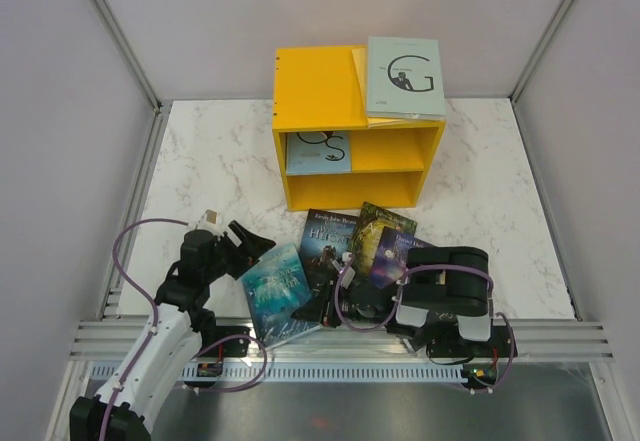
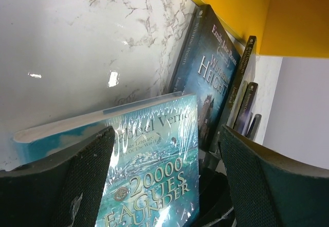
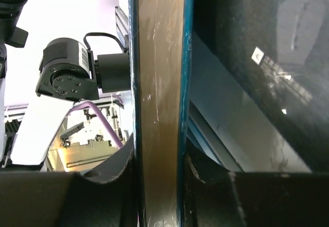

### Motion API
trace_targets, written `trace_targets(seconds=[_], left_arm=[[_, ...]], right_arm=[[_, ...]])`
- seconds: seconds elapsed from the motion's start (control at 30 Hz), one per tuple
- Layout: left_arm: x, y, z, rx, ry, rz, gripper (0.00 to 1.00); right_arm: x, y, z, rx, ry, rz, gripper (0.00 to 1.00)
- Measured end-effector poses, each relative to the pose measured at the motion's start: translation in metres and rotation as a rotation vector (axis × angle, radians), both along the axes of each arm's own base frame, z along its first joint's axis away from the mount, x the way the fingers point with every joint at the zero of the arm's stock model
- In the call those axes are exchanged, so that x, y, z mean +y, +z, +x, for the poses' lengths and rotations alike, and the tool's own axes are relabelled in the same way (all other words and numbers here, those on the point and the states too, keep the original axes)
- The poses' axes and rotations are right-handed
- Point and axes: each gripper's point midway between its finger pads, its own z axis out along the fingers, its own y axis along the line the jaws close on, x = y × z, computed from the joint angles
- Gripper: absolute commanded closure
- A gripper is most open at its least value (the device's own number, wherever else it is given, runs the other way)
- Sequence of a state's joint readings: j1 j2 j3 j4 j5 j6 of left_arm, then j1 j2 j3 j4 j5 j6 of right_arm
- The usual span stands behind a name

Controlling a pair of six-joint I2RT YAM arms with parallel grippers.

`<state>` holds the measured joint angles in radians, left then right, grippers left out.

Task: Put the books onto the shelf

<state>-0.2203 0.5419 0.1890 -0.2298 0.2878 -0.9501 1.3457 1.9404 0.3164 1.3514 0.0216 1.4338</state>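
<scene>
Teal ocean paperback (image 1: 278, 291), "20000 Leagues Under", Verne: on marble table (image 1: 215, 161) before yellow shelf (image 1: 320, 91), long axis near-to-far, title head shelfward. Right gripper (image 1: 332, 306) pinches its page edge; left gripper (image 1: 248, 246) jaws spread beside it. Adjacent: "Wuthering Heights" (image 1: 325, 233). Shelf-top: grey "G" book (image 1: 405, 76).

The shelf (image 1: 320, 91) is bright yellow. On top of it lies a grey-green book (image 1: 405, 78) with a big black "G". Its upper compartment holds a pale blue book (image 1: 318, 153) with black curled lettering. In front of the shelf lie a turquoise ocean book (image 1: 275, 286), a dark blue book (image 1: 325, 236) with pale lettering, a green-gold swirled book (image 1: 375, 223) and a purple galaxy book (image 1: 395, 251). The table (image 1: 210, 161) is white marble veined grey.
</scene>
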Motion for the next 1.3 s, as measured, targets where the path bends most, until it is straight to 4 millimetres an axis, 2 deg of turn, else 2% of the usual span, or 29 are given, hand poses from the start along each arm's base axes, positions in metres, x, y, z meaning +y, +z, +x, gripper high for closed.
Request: trace_targets(seconds=[0.2, 0.4, 0.47, 0.57, 0.73, 0.83, 1.1, 1.3], left_arm=[[-0.001, 0.003, -0.001, -0.013, -0.007, -0.007, 0.14], [0.001, -0.002, -0.011, 0.035, -0.007, 0.003, 0.14], [0.002, 0.002, -0.014, 0.042, -0.007, 0.005, 0.14], [0.002, 0.02, -0.014, 0.017, -0.005, 0.001, 0.12], [0.002, 0.063, -0.009, -0.066, -0.002, -0.008, 0.12], [0.003, 0.073, -0.009, -0.091, 0.002, -0.009, 0.12], [0.006, 0.069, -0.018, -0.074, 0.003, -0.004, 0.11], [0.006, 0.067, -0.02, -0.064, 0.003, -0.002, 0.11]], right_arm=[[-0.011, 0.016, 0.004, -0.043, -0.02, -0.04, 1.0], [-0.041, 0.034, 0.01, -0.109, -0.064, -0.127, 1.0], [-0.054, 0.042, 0.015, -0.133, -0.094, -0.149, 1.0], [-0.075, 0.06, 0.026, -0.163, -0.15, -0.16, 1.0], [-0.106, 0.095, 0.05, -0.21, -0.262, -0.143, 1.0], [-0.117, 0.11, 0.066, -0.234, -0.32, -0.162, 1.0], [-0.138, 0.136, 0.11, -0.25, -0.403, -0.185, 1.0], [-0.143, 0.164, 0.122, -0.249, -0.402, -0.157, 1.0]])
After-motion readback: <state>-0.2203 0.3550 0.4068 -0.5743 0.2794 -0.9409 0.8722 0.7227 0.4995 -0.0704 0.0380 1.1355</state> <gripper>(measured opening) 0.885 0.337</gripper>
